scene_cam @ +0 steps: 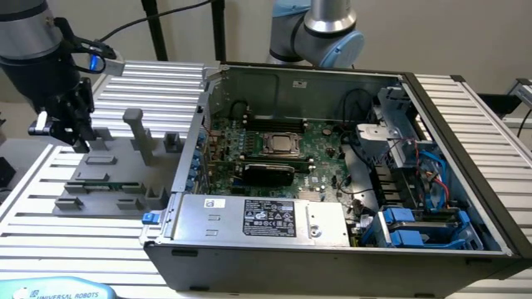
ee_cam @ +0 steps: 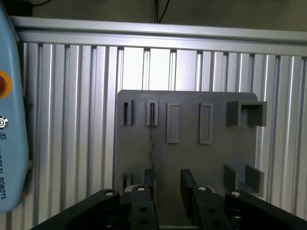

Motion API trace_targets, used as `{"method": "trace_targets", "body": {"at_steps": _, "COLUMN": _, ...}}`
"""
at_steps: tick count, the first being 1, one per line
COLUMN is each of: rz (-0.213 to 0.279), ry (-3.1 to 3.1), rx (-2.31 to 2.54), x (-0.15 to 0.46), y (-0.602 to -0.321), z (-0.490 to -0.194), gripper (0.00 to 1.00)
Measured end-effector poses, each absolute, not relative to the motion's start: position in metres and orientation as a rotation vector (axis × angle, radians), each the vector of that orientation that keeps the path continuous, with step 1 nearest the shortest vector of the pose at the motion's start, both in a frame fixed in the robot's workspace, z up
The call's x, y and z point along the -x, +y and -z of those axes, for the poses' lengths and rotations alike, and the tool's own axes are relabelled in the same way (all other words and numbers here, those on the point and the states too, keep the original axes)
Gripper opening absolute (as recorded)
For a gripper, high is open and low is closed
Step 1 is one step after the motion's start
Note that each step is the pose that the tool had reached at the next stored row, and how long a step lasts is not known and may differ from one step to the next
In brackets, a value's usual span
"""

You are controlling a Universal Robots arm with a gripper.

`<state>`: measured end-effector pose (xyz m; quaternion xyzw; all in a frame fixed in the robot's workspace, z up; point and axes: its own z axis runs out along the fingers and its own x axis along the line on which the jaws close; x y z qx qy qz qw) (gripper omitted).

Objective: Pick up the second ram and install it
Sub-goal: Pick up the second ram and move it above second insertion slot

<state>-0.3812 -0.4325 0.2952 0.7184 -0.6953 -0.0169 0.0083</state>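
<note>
The second ram (scene_cam: 104,185) is a thin green stick lying in a slot of the grey fixture plate (scene_cam: 99,199), at the exterior view's left beside the open computer case (scene_cam: 332,156). In the wrist view the ram (ee_cam: 152,139) appears edge-on as a thin dark line standing between two slots of the fixture plate (ee_cam: 192,158). My gripper (scene_cam: 76,143) hangs above the far end of the fixture, clear of the stick. The gripper (ee_cam: 168,187) is open and holds nothing. The ram lines up with the inner edge of one finger (ee_cam: 148,184) rather than the middle of the gap.
The motherboard (scene_cam: 275,156), with its CPU socket (scene_cam: 281,144) and black memory slots (scene_cam: 266,118), lies inside the case. A tall grey post (scene_cam: 137,134) rises from the fixture. A blue teach pendant (ee_cam: 9,120) lies on the slatted table (ee_cam: 72,120). Another arm's base (scene_cam: 320,31) stands behind the case.
</note>
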Motion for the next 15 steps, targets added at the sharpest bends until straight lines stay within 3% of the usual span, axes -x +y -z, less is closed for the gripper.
{"method": "trace_targets", "body": {"at_steps": 15, "rz": 0.053, "ry": -2.173, "rx": -2.245, "x": 0.381, "y": -0.440, "z": -0.268, "gripper": 0.36}}
